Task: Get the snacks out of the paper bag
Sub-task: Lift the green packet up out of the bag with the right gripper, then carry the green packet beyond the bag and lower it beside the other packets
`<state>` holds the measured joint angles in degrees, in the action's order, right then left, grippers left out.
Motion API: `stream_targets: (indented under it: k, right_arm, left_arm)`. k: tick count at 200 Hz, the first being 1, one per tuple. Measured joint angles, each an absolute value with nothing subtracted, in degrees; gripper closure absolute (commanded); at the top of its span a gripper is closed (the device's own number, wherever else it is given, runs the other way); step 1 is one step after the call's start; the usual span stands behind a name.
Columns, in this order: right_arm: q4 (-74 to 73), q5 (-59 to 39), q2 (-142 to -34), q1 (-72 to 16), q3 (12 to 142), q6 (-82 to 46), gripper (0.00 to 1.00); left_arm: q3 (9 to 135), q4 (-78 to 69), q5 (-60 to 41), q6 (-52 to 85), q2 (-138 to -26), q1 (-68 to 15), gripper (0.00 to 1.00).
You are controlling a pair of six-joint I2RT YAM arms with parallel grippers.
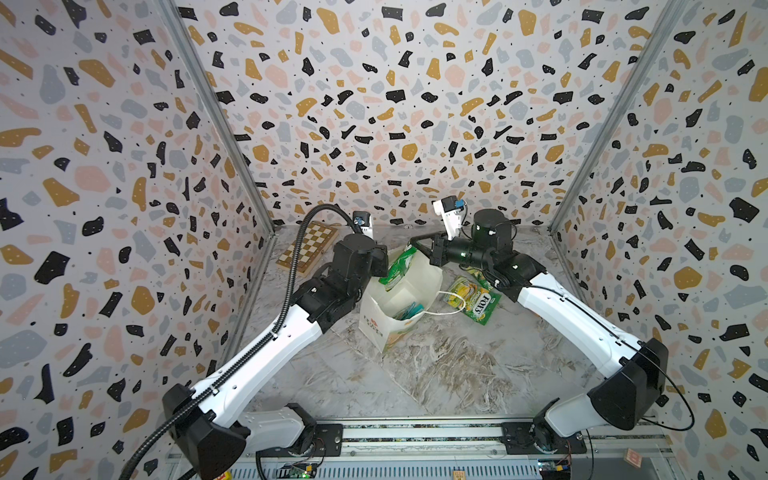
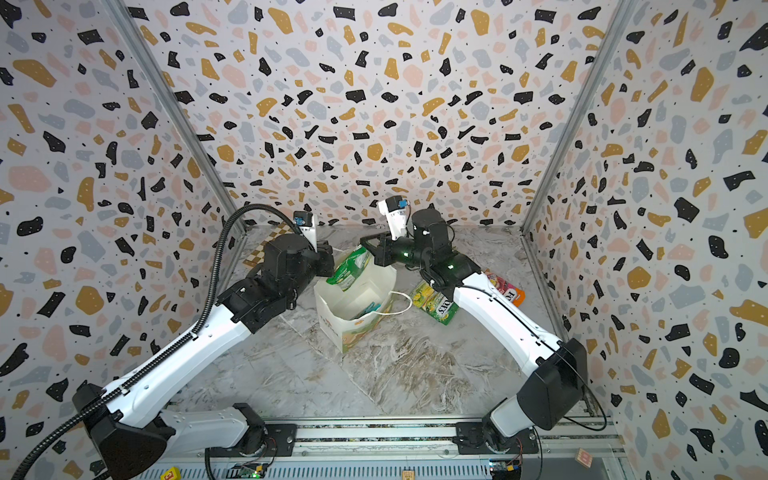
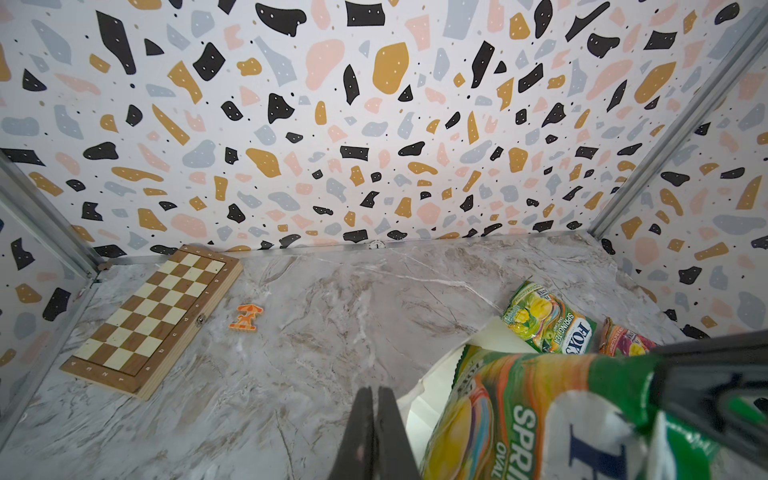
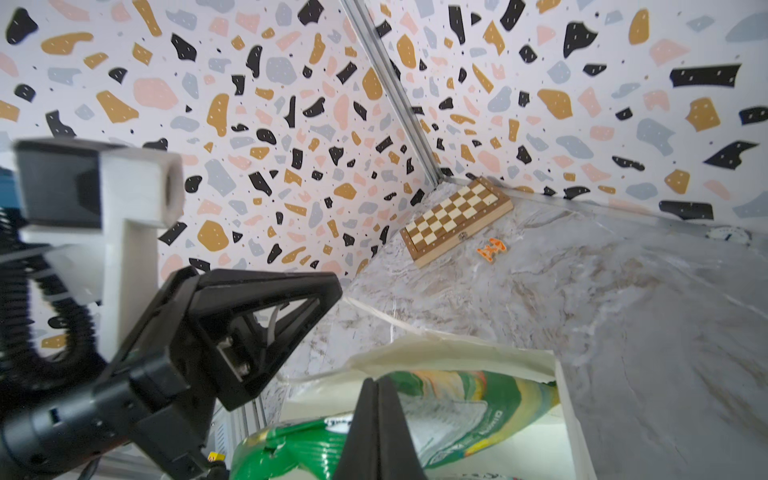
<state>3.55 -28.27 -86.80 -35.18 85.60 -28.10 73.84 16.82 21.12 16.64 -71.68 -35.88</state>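
The white paper bag (image 1: pixel 380 328) (image 2: pixel 334 322) stands open in the middle of the table. My right gripper (image 1: pixel 411 243) (image 4: pixel 376 384) is shut on a green snack packet (image 1: pixel 399 266) (image 3: pixel 519 407). The packet hangs tilted over the bag's far rim (image 4: pixel 457 349). My left gripper (image 3: pixel 373 392) is shut right beside that rim, with nothing seen between its fingers. More packets (image 1: pixel 409 311) lie inside the bag. A green-yellow packet (image 1: pixel 478 301) (image 3: pixel 548 320) lies on the table to the right of the bag. A pink-orange packet (image 2: pixel 505 289) (image 3: pixel 623 338) lies beyond it, partly under the right arm.
A wooden chessboard (image 1: pixel 307 249) (image 3: pixel 153 316) lies in the far left corner, with a small orange scrap (image 3: pixel 246 318) (image 4: pixel 491 249) next to it. One cord handle (image 1: pixel 453 303) of the bag droops toward the green-yellow packet. Patterned walls close three sides.
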Motion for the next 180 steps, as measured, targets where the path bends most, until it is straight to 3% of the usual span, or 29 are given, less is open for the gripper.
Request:
stream_targets:
  k: [79, 133, 180]
  right_arm:
    - [6.0, -32.6, -95.7, -32.1, 103.2, -29.6, 1.00]
    - [6.2, -32.2, -97.2, -28.0, 113.4, -30.3, 1.00]
    - [8.0, -28.4, -97.0, -22.2, 115.0, -30.8, 1.00]
  left_arm:
    - [76.7, 16.7, 8.8, 14.3, -72.7, -27.3, 1.00]
    - [76.7, 16.7, 5.2, 13.0, -72.8, -26.0, 1.00]
    - [76.8, 16.7, 3.4, 12.6, -72.8, -25.9, 1.00]
